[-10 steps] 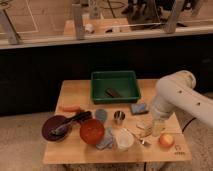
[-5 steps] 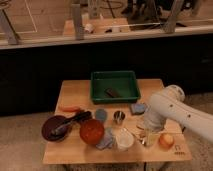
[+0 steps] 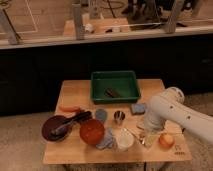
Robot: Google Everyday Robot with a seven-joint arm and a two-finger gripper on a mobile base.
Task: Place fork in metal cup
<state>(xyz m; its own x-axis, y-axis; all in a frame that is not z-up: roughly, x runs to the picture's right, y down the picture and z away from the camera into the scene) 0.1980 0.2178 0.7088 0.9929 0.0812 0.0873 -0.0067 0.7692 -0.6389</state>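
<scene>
The fork (image 3: 135, 135) is a thin silvery sliver lying on the table just right of the white cup. The metal cup (image 3: 119, 116) stands upright in the middle of the table, behind the white cup and in front of the green tray. My white arm reaches in from the right and bends down. Its gripper (image 3: 146, 136) hangs low over the table at the fork's right end, between the white cup and an orange fruit. The jaws look open and nothing is held. The arm's wrist hides most of the fingers.
A green tray (image 3: 114, 85) with a dark item sits at the back. A white cup (image 3: 124, 139), red bowl (image 3: 92, 131), dark bowl (image 3: 56, 127) with utensils and a blue-grey cup (image 3: 101, 115) crowd the front left. A blue sponge (image 3: 138, 108) and an orange fruit (image 3: 166, 140) flank the arm.
The arm has swung left and down over the table's front right, bringing the gripper low next to the fork. The objects on the table have not moved.
</scene>
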